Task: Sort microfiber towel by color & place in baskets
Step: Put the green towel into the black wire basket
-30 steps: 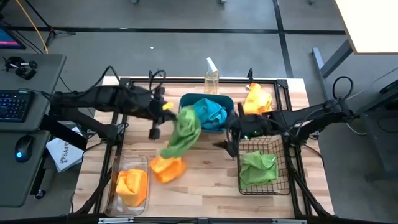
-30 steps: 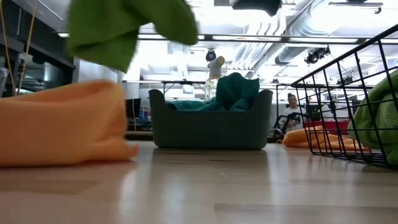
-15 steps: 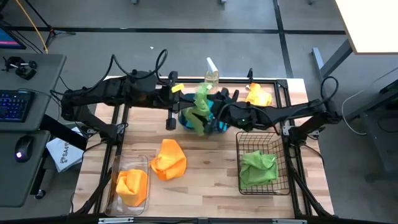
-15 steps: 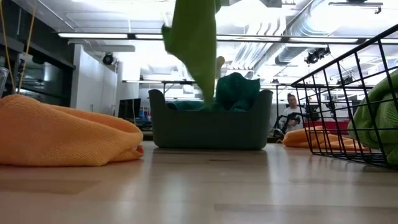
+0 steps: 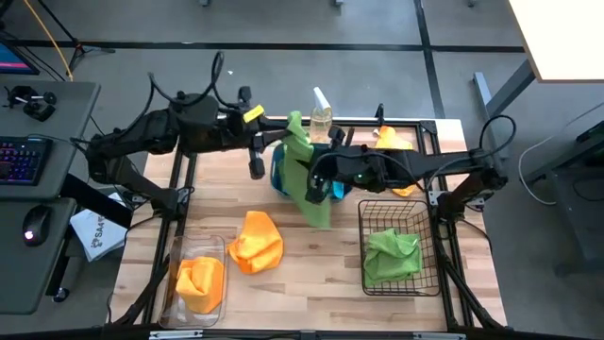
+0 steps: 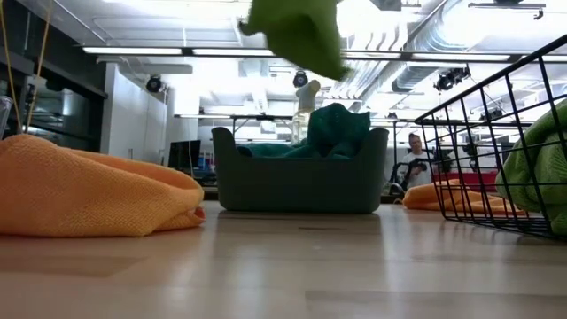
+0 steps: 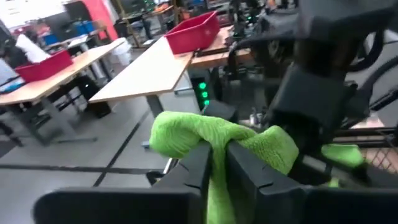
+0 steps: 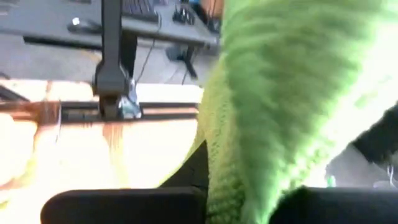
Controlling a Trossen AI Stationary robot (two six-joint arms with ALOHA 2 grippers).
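Observation:
A lime green towel hangs in the air over the teal tub, which holds turquoise cloth. My left gripper is shut on the towel's upper end. My right gripper has come in from the right and is shut on the same towel lower down. An orange towel lies bunched on the table in front of the tub. A clear bin at the near left holds another orange towel. The black wire basket at the right holds a green towel. My left gripper pinches a bunched fold at the green towel's upper end between its two fingers, coming level from the table's left. The cloth bulges over the fingertips, and the rest hangs below, clear of the table. My right gripper has the towel's middle part running between its two fingers. It comes level from the table's right. The cloth covers the middle and right of its wrist view and partly hides the fingers. The towel's lower end hangs free.
A clear spray bottle stands at the far edge behind the tub. Another orange towel lies at the far right. Bare wood shows along the near middle of the table, between the bin and the wire basket.
My left gripper has carried the green towel up and toward the far edge, off the orange towel and over the tub. The orange towel has stayed on the table. My right arm has reached toward the table's left, to the hanging towel.

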